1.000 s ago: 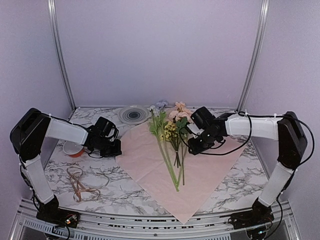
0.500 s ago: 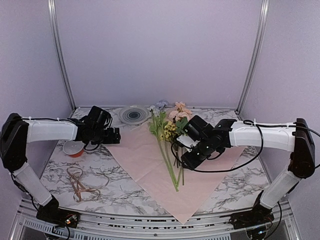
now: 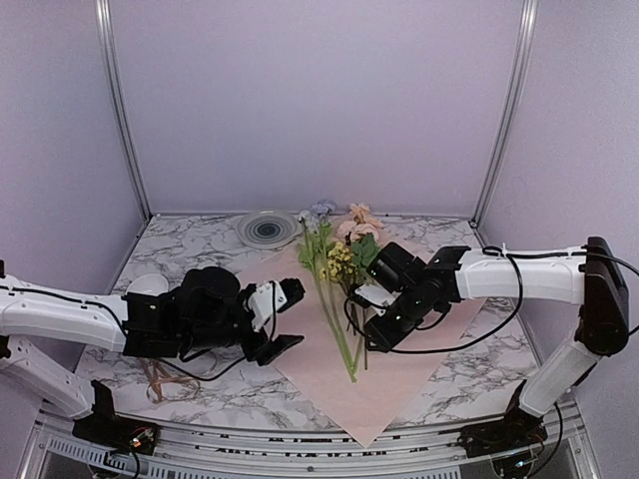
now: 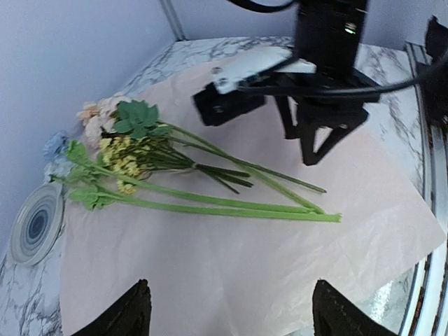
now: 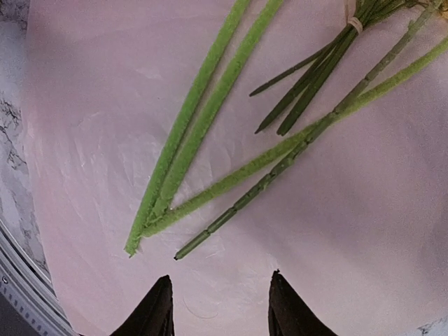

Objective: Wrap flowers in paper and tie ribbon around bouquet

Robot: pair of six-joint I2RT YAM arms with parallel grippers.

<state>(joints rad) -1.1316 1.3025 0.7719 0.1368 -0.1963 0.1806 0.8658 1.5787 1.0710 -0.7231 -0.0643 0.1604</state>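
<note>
Since the flowers [image 3: 334, 274] lie on the pink paper [image 3: 419, 369] with their stems running from blooms at upper centre down to cut ends at lower centre, the right gripper [image 3: 374, 334] hangs just right of those ends, fingers spread and empty. The left gripper [image 3: 283, 319], also spread, hovers at the paper's left edge, farther from the stems; I'd guess it goes on to the paper's near corner.

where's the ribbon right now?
Top view: the ribbon lies loose on the table, near-left side, left of the paper and just in front of the left arm.
</note>
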